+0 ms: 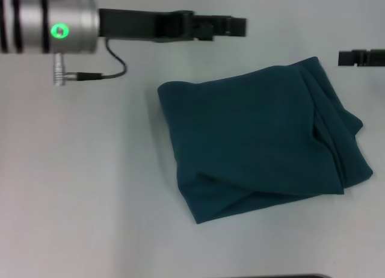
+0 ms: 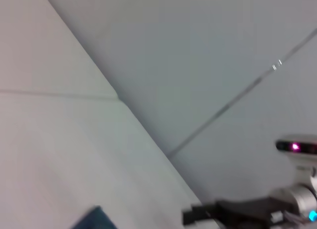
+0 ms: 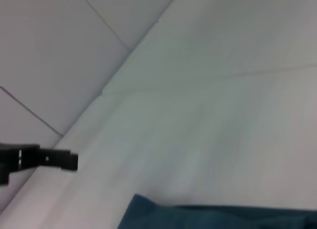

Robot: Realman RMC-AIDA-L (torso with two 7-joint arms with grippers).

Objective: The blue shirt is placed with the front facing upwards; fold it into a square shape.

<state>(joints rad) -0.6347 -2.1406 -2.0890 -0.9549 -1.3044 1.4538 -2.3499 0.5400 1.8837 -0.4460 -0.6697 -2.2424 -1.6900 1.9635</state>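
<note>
Between both grippers, nearer: folded blue shirt untouched; finger states unclear.

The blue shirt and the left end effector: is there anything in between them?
No. In the head view only bare table lies between the folded blue shirt and the left end effector, which is beyond the shirt's far edge.

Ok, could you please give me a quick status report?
Left tool and right tool beyond the shirt, both clear. Blue shirt folded, roughly square. Nothing in the way.
</note>
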